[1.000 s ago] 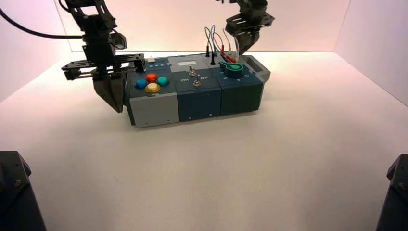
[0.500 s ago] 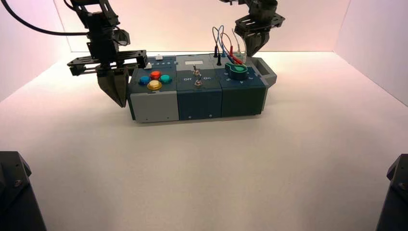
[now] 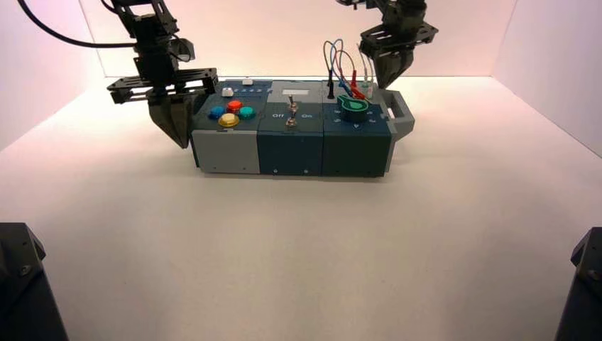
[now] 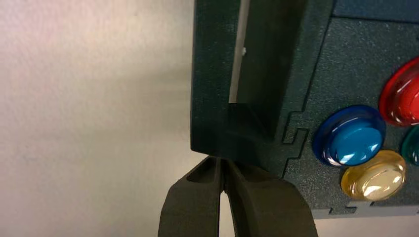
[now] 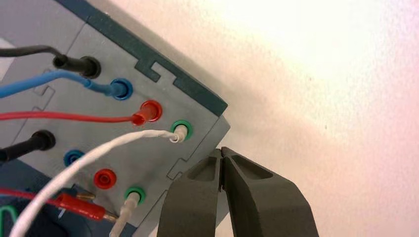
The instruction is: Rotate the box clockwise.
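Note:
The long dark teal and grey box (image 3: 294, 145) lies across the table, nearly square to me. It carries blue, red, green and yellow round buttons (image 3: 231, 114), two toggle switches (image 3: 291, 117), a green knob (image 3: 353, 106) and looping jumper wires (image 3: 341, 67). My left gripper (image 3: 177, 135) is shut and presses its tips against the box's left end handle (image 4: 232, 84); its tips (image 4: 223, 165) touch the handle's corner. My right gripper (image 3: 387, 77) is shut at the box's far right corner; its tips (image 5: 221, 152) touch the grey edge beside the green sockets (image 5: 180, 129).
White walls close the table at the back and both sides. Two dark mounts (image 3: 21, 284) (image 3: 582, 284) stand at the near corners. The right end handle (image 3: 401, 114) juts toward the right wall.
The box has turned clockwise: its left end moved away from me, its right end toward me and right. Both shut grippers moved right with it.

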Controlling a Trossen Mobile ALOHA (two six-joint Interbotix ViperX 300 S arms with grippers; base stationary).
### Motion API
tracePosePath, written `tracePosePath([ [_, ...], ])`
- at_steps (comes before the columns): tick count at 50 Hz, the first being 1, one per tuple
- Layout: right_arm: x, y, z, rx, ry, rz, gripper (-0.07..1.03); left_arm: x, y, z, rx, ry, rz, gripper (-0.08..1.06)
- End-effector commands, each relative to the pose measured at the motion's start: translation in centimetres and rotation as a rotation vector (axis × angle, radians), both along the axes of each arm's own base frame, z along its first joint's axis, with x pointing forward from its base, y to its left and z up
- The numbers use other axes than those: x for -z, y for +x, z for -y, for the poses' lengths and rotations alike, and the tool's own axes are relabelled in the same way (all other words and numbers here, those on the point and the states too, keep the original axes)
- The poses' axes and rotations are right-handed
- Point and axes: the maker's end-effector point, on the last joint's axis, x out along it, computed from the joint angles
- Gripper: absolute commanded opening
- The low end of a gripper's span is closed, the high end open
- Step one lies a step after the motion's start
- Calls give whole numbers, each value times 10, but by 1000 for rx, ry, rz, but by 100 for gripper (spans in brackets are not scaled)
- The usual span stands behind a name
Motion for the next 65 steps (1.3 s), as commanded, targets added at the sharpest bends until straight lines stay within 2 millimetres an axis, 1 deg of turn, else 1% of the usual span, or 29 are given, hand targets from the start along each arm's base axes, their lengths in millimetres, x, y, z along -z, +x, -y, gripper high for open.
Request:
tracePosePath([
  [1,2,-21,-18,-27,7,-36,-2,-11,26,16,11,-26,77,-3],
  [13,9,-35,-13,-15,3,-53,-2,-12,38,19,25,-31,92,-3],
  [15,9,-37,-12,-9,4,-54,-2,-13,43,20,28,-32,100,-3],
  [22,10,-44,-10,3,3,-62,-2,-13,49,22,33,-36,107,-3],
  [31,13,-61,-4,33,3,-77,-2,-14,64,26,50,-40,124,-3],
  [40,15,-71,-1,49,3,-86,-2,-15,75,30,56,-45,133,-3],
  [42,15,-71,-1,49,3,-86,-2,-15,75,30,56,-45,133,-3],
  [44,15,-76,-1,55,3,-91,-2,-15,80,32,57,-46,132,-3],
  [57,17,-89,2,69,1,-103,-2,-18,99,37,70,-54,153,-3],
  [63,17,-95,1,69,1,-105,-2,-19,104,39,73,-56,156,-3],
  [65,18,-100,1,71,2,-107,-2,-20,108,40,76,-57,156,-3],
])
